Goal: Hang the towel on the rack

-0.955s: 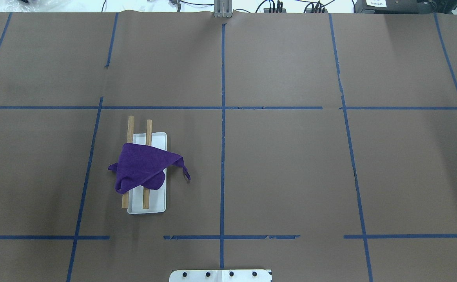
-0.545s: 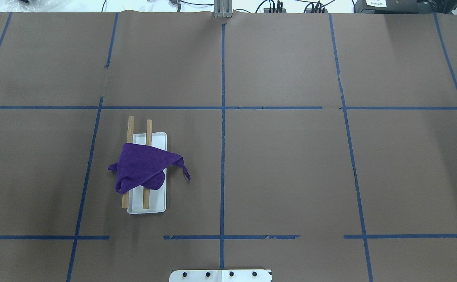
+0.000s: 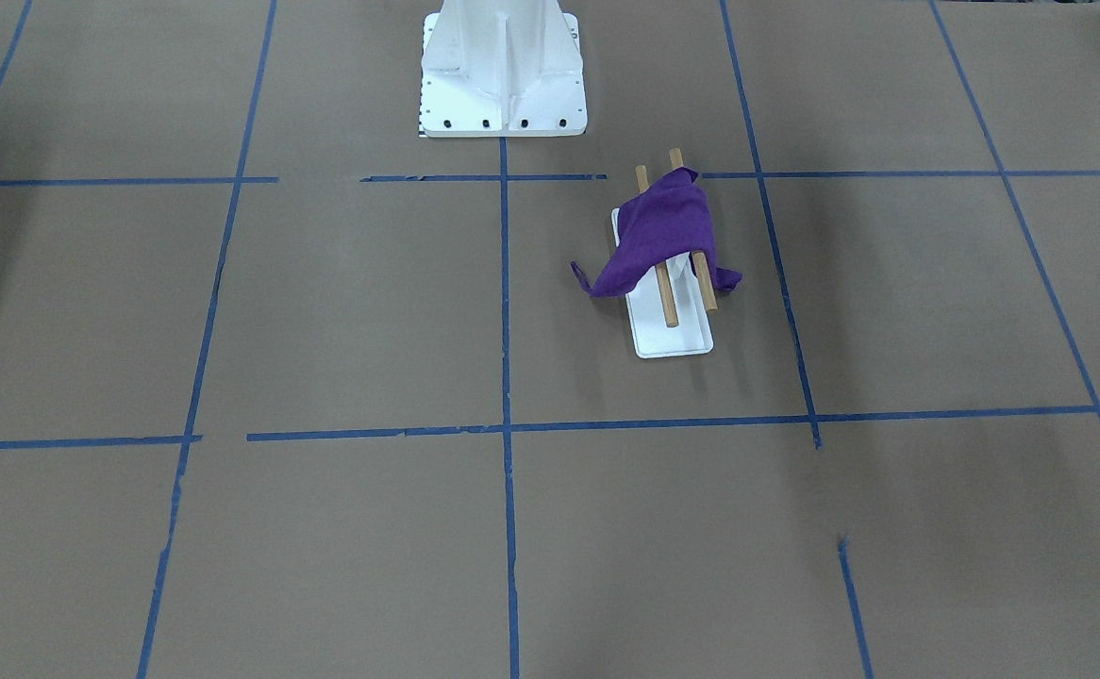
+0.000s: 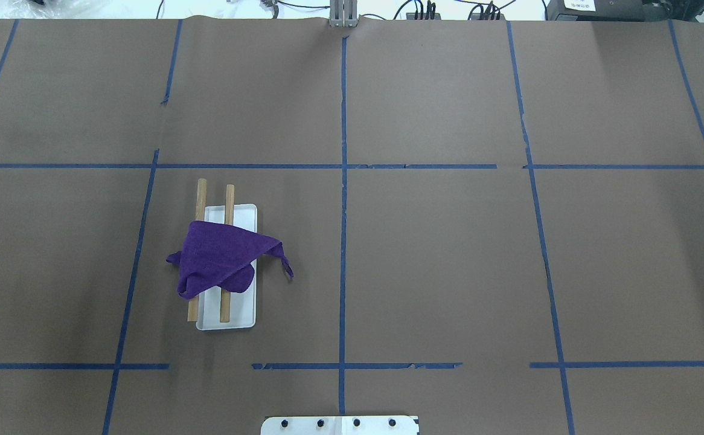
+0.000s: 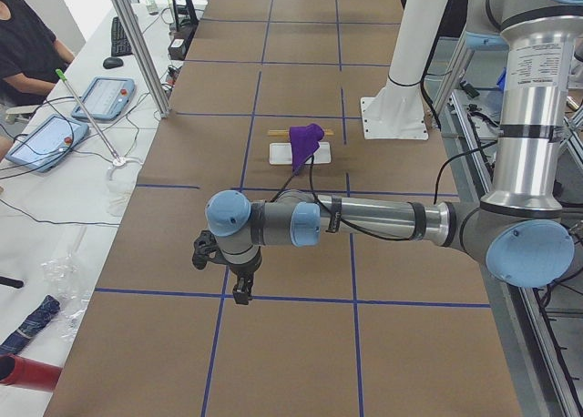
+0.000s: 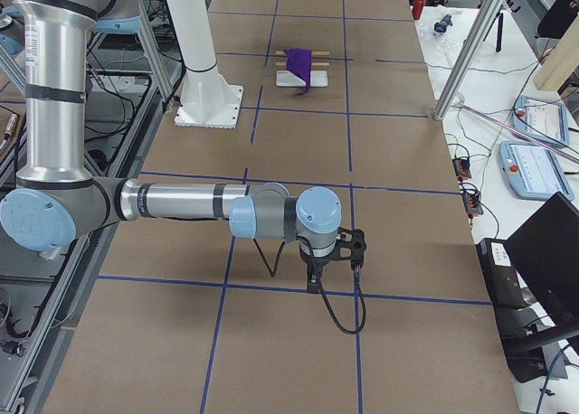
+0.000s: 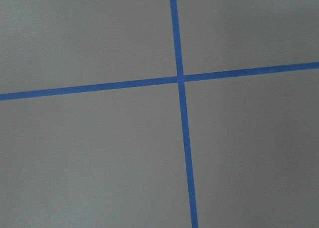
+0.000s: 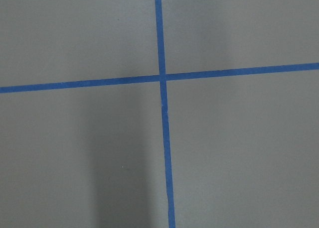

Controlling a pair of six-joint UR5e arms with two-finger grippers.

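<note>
The deep-purple towel [image 4: 219,260] lies draped across both brown dowels of the rack [image 4: 240,308], with one corner trailing onto the table at the rack's side. It also shows in the front-facing view [image 3: 663,231] on the rack [image 3: 673,339]. My left gripper [image 5: 239,294] shows only in the exterior left view, far from the rack and pointing down over a tape cross. My right gripper [image 6: 313,283] shows only in the exterior right view, also far from the rack. I cannot tell whether either is open or shut. Both wrist views show only table and tape.
The white bolted pedestal [image 3: 503,75] stands at the robot's side of the table, near the rack. Blue tape lines grid the brown table. A person [image 5: 27,44] sits beyond the table's far side, with tablets [image 5: 100,96] and cables there.
</note>
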